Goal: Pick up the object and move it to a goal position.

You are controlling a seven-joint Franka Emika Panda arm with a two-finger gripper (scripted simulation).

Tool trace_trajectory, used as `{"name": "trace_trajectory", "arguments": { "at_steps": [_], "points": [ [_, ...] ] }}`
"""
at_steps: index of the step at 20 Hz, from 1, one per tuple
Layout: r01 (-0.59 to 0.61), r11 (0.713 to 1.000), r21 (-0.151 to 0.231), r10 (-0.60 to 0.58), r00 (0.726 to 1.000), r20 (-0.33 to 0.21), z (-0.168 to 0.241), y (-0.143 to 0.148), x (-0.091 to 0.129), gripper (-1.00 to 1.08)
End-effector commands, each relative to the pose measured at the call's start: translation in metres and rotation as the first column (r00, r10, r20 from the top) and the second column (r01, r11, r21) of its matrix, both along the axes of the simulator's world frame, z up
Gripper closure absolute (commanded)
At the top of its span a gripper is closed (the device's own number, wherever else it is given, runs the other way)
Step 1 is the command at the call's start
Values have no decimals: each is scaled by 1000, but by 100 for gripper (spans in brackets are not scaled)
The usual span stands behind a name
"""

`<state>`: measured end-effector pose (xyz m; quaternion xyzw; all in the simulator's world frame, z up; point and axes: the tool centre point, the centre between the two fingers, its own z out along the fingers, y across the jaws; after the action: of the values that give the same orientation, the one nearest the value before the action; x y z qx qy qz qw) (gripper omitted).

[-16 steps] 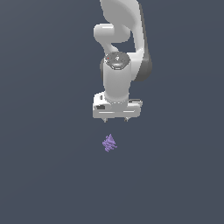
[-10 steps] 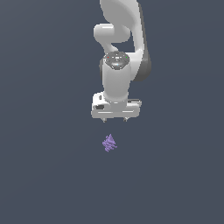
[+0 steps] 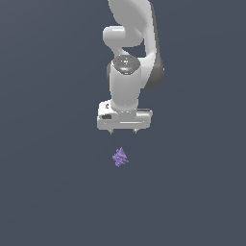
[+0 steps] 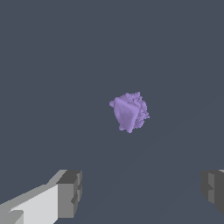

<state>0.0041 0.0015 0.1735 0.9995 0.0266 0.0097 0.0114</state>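
Observation:
The object is a tiny light-purple, jagged, pyramid-like lump lying on the dark grey floor. The white gripper hangs just above and behind it, pointing down, with a clear gap between them. In the wrist view the object lies on the floor beyond the fingers, off the line between them. Both fingertips stand wide apart with nothing between them, so the gripper is open.
A plain dark grey floor fills both views. The white arm rises from the gripper toward the upper edge of the exterior view. No other objects or edges show.
The gripper has shifted slightly to the left in the exterior view. The object has not moved.

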Motion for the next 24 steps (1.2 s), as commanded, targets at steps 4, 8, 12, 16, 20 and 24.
{"name": "trace_trajectory", "arguments": {
  "at_steps": [4,8,12,16,20,24],
  "points": [
    [-31,1000,-1,31,1000,-3,-6,-1,5,-92],
    [-79,997,-1,79,997,-6,-15,-3,12,-92],
    [-147,989,1,147,989,-11,-29,-6,22,-92],
    [-230,973,6,230,973,-16,-47,-10,34,-92],
    [-299,954,12,299,954,-19,-63,-14,43,-92],
    [-346,938,18,346,938,-20,-75,-16,50,-92]
  ]
}}
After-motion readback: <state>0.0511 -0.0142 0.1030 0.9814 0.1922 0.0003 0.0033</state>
